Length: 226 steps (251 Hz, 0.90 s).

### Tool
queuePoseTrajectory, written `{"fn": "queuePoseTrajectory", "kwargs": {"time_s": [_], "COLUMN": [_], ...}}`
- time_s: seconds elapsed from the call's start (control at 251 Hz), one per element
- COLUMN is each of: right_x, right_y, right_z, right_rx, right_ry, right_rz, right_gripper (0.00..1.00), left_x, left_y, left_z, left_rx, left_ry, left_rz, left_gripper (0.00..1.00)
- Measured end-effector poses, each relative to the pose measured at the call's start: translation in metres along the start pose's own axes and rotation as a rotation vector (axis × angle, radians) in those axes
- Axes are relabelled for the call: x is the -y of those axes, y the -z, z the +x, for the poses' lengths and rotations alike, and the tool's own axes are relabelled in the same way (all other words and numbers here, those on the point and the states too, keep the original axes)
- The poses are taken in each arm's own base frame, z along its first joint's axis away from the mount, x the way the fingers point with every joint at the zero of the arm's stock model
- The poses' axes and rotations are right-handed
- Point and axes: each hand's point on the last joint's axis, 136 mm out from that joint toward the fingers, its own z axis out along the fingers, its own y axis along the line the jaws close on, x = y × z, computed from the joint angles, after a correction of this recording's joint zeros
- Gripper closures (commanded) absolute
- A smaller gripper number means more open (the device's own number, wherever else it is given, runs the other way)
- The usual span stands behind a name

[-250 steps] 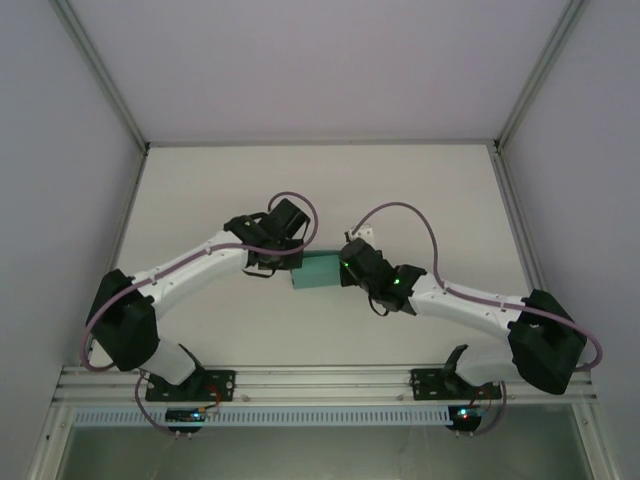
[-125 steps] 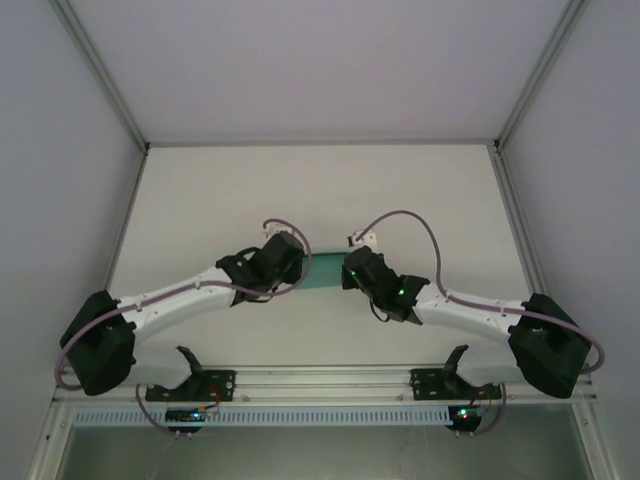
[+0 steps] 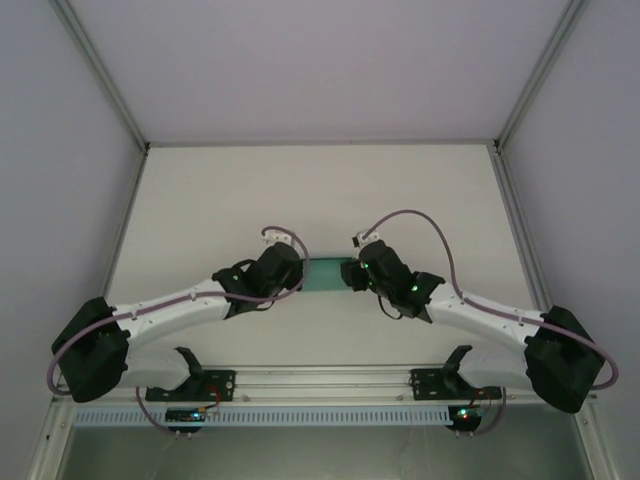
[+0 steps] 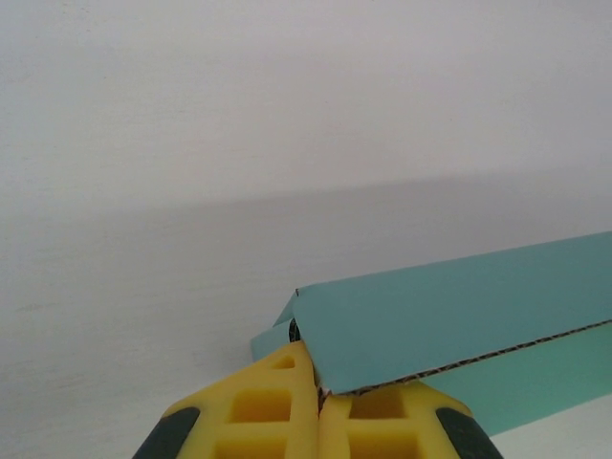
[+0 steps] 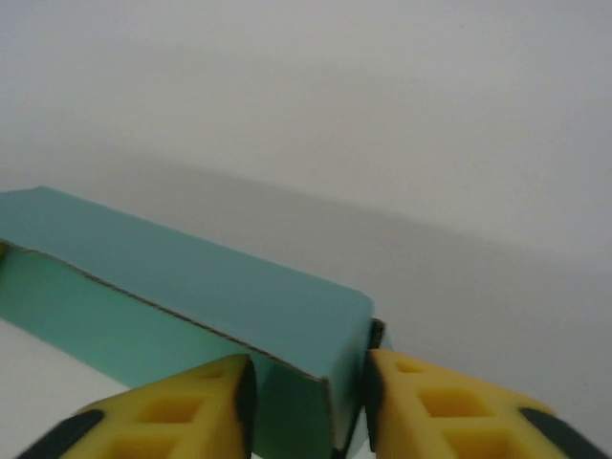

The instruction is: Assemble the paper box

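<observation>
Left hand (image 4: 318, 368) and right hand (image 5: 306, 368) at either end of the teal paper box (image 3: 325, 273).
At the box's 9 o'clock, pressed together on a folded card edge; mid-worktop (image 3: 300, 190), box stretched 9-to-3 between; at 3 o'clock, fingers (image 5: 421, 392) apart, flanking the end, grip impossible to tell.

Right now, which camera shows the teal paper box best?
Right wrist: the paper box is close, showing its top panel, front face and near end. Left wrist shows one long panel and a cut edge. Top external shows a small teal rectangle.
</observation>
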Motion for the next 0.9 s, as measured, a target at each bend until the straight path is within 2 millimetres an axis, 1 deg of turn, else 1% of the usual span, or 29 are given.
{"fn": "queuePoseTrajectory", "kwargs": {"time_s": [0.132, 0.216, 0.355, 0.443, 0.571, 0.71, 0.814, 0.902], "right_x": [0.003, 0.007, 0.014, 0.014, 0.003, -0.009, -0.009, -0.001], "right_y": [0.008, 0.014, 0.023, 0.026, 0.029, 0.034, 0.042, 0.048], "right_z": [-0.003, -0.004, -0.009, -0.011, -0.009, -0.006, -0.015, -0.027], "right_rx": [-0.044, -0.063, -0.065, -0.068, -0.093, -0.110, -0.073, -0.010], "right_ry": [-0.027, -0.051, -0.092, -0.106, -0.102, -0.072, -0.076, -0.104], "right_rz": [-0.060, -0.090, -0.114, -0.141, -0.218, -0.290, -0.292, -0.261], "right_gripper": [0.42, 0.36, 0.32, 0.29, 0.23, 0.22, 0.21, 0.21], "left_x": [0.006, 0.009, 0.011, 0.011, 0.011, 0.014, 0.015, 0.016], "left_y": [0.000, 0.001, 0.002, 0.002, 0.002, 0.003, 0.003, 0.003], "left_z": [0.003, 0.004, 0.005, 0.005, 0.006, 0.007, 0.007, 0.007], "left_rx": [-0.004, -0.007, -0.010, -0.011, -0.019, -0.025, -0.029, -0.032], "left_ry": [-0.016, -0.025, -0.029, -0.030, -0.033, -0.040, -0.044, -0.051], "left_rz": [0.013, 0.019, 0.023, 0.022, 0.019, 0.022, 0.020, 0.021], "left_gripper": [1.00, 1.00, 1.00, 1.00, 1.00, 1.00, 0.99, 0.98]}}
